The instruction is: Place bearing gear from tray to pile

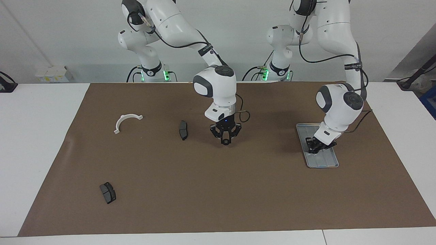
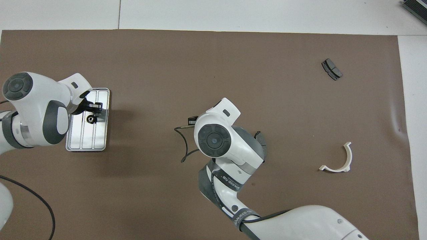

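Two hands point(image 1: 225, 141) point(image 1: 316, 147); two gears

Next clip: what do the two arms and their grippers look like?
Both arms are glossy white with dark grey joint caps, black cables along the links and black bands with white lettering. The left gripper and right gripper are black linkage types.
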